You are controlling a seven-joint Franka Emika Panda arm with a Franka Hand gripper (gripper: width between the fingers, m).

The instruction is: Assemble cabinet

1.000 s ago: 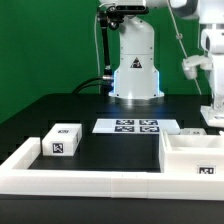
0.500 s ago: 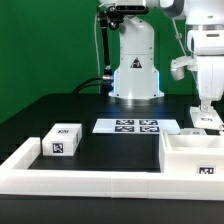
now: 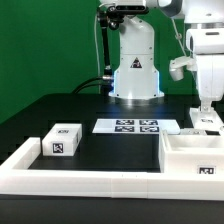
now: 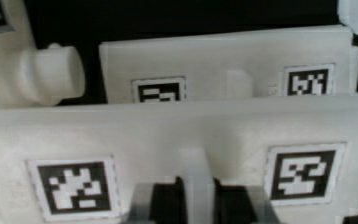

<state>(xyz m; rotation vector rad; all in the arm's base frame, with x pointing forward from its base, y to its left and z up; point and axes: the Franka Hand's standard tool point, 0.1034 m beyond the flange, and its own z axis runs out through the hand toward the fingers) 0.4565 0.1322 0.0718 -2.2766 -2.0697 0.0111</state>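
My gripper (image 3: 205,111) hangs at the exterior view's right, down on a small white tagged cabinet part (image 3: 205,121) behind the open white cabinet box (image 3: 195,156). In the wrist view my gripper (image 4: 197,202) has its dark fingers (image 4: 165,203) close together on either side of a narrow white ridge of a tagged part (image 4: 87,140), and they look shut on it. A second tagged white part (image 4: 211,65) with a round knob (image 4: 48,72) lies beyond. Another white tagged box (image 3: 62,140) sits at the exterior view's left.
The marker board (image 3: 127,126) lies flat in the middle, in front of the robot base (image 3: 135,70). A long low white rail (image 3: 90,181) runs along the front edge. A green wall stands behind.
Since one second ago the arm has swung toward the exterior view's left and carried the small white part along. It has come down a little more over the last half second.
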